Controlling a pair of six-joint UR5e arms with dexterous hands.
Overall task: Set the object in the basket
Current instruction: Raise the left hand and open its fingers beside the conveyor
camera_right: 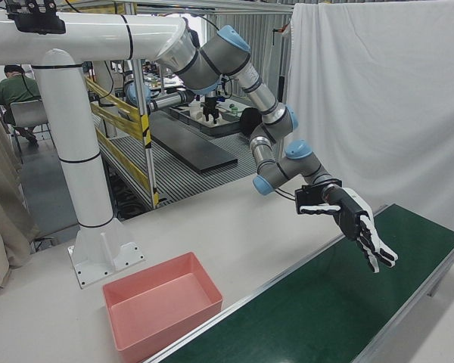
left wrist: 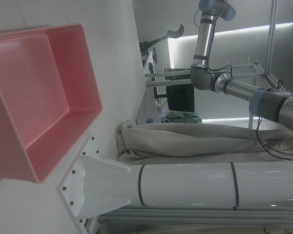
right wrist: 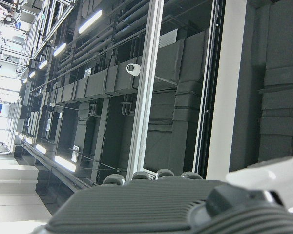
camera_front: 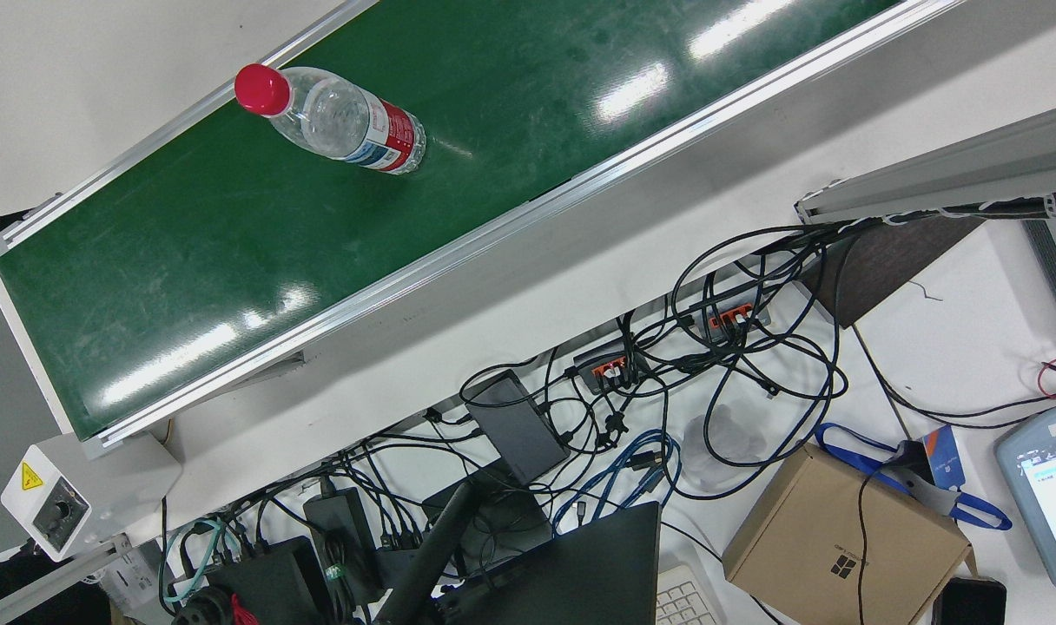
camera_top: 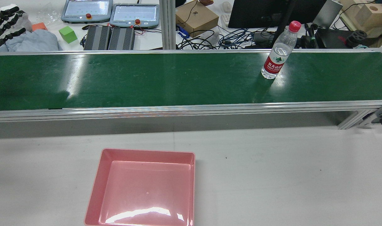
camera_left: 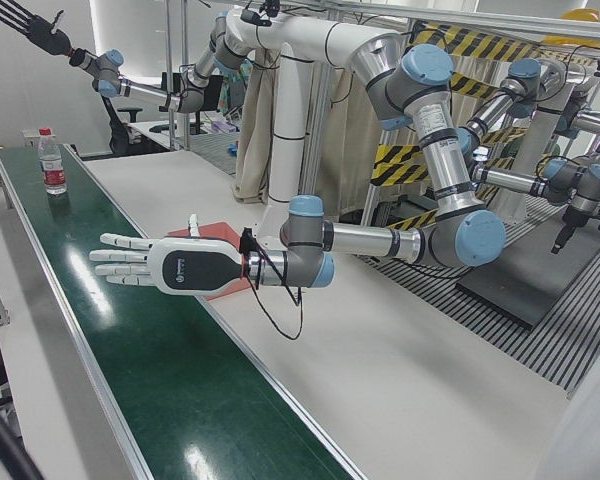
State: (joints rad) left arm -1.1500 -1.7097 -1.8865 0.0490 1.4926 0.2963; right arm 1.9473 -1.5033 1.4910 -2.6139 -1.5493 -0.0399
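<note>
Fingers [camera_left: 115,262] of left hand [camera_left: 175,270] spread flat, holding nothing, hovering over green belt [camera_top: 178,78] (waiting post, I'd judge). Right hand [camera_left: 30,28] raised high, fingers splayed, empty too. Water bottle [camera_top: 277,51] upright on belt, 1 o'clock in rear view. Pink basket [camera_top: 140,188] empty on table [camera_top: 272,175], 7 o'clock. Belt's metal rail [camera_top: 191,108] between bottle and basket; cables, cardboard box [camera_top: 195,15] beyond belt, off path.

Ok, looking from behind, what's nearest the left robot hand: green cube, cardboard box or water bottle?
1. Green cube, just right of the left robot hand, beyond the belt.
2. Cardboard box, around the middle, beyond the belt.
3. Water bottle, standing on the belt, far right.
</note>
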